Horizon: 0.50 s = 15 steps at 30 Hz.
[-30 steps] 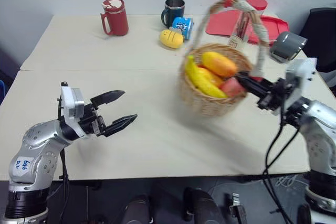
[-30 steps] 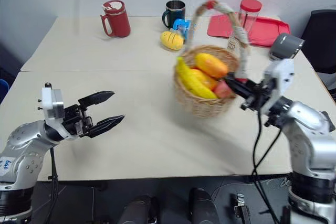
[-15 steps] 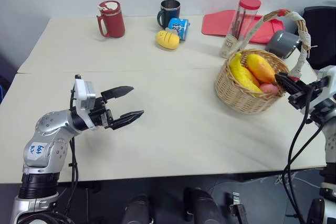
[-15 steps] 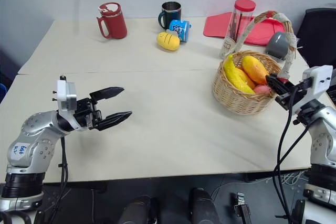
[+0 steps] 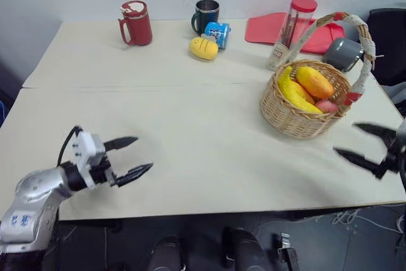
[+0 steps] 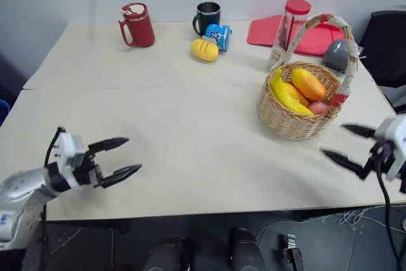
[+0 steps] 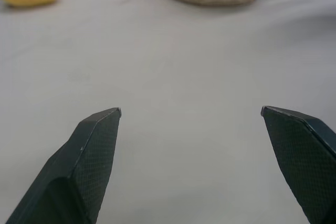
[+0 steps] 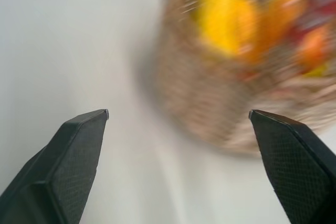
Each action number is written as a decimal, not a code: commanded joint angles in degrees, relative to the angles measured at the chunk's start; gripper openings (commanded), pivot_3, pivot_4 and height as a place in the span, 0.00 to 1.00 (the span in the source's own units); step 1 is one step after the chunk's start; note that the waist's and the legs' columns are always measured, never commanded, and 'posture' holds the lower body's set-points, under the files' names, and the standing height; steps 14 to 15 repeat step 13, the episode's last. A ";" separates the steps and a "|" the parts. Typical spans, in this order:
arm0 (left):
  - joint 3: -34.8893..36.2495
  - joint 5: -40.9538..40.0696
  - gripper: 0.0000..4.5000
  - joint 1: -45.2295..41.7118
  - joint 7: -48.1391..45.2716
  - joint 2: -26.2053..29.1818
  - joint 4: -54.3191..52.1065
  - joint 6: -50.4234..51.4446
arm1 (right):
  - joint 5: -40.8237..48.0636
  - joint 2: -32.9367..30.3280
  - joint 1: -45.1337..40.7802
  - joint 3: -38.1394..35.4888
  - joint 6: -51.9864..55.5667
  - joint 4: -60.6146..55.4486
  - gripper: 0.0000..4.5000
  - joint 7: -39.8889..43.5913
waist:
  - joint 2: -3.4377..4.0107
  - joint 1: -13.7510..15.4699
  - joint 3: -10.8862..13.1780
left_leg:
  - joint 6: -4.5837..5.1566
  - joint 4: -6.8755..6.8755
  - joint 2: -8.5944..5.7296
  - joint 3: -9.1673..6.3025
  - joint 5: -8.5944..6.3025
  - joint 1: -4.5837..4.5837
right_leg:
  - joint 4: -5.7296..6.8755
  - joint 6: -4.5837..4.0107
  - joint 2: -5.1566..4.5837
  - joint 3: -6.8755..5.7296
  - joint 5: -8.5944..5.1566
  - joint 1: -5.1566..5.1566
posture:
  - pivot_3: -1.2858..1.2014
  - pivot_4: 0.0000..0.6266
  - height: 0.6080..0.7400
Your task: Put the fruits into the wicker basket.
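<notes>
The wicker basket (image 5: 288, 118) stands on the right side of the table, its arched handle (image 5: 362, 36) upright. Inside lie the fruits: a yellow banana (image 5: 290, 91), an orange mango (image 5: 315, 82) and a round pinkish-red fruit (image 5: 327, 106). My right gripper (image 5: 346, 138) hangs open just in front and to the right of the basket, apart from it and holding nothing. In the right wrist view the basket (image 8: 210, 103) sits ahead between the spread fingers. My left gripper (image 5: 143, 153) is open and empty, low over the table's front left.
Along the back of the table stand a red mug (image 5: 136, 22), a dark mug (image 5: 208, 14), a blue can (image 5: 219, 32) and a yellow toy (image 5: 204, 47). Behind the basket are a red-lidded clear jar (image 5: 290, 30), a red tray (image 5: 269, 28) and a grey cup (image 5: 342, 53).
My right gripper carried the basket to the right, let go of it, opened and drew back toward the near right edge. The left gripper sank toward the front left, still open.
</notes>
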 commanded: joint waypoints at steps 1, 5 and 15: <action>2.81 2.81 1.00 4.63 2.23 -1.60 -1.80 -4.32 | -1.54 3.03 2.31 5.18 -8.50 -2.50 0.99 4.83 | -0.01 -0.08 -0.01 | -0.01 0.01 0.02 0.00 -0.01 0.04 | 0.03 -0.01 -0.05 0.02 0.00 0.01 | 0.52 0.24 1.00; 2.16 6.24 1.00 9.44 5.45 -3.87 -5.09 -6.26 | -2.01 9.56 -1.71 13.37 -11.25 1.08 0.99 4.70 | -0.03 0.00 -0.02 | -0.05 0.01 0.06 -0.02 -0.03 0.05 | 0.04 -0.07 -0.06 0.00 0.00 -0.02 | 0.52 0.24 1.00; 1.74 8.88 1.00 10.98 9.13 -6.04 -6.95 -8.04 | -10.10 18.46 -13.08 22.45 -32.84 13.36 0.99 4.17 | 0.02 0.19 -0.01 | -0.29 0.06 -0.02 -0.02 0.14 0.02 | 0.11 -0.09 -0.13 -0.03 0.01 -0.05 | 0.52 0.24 1.00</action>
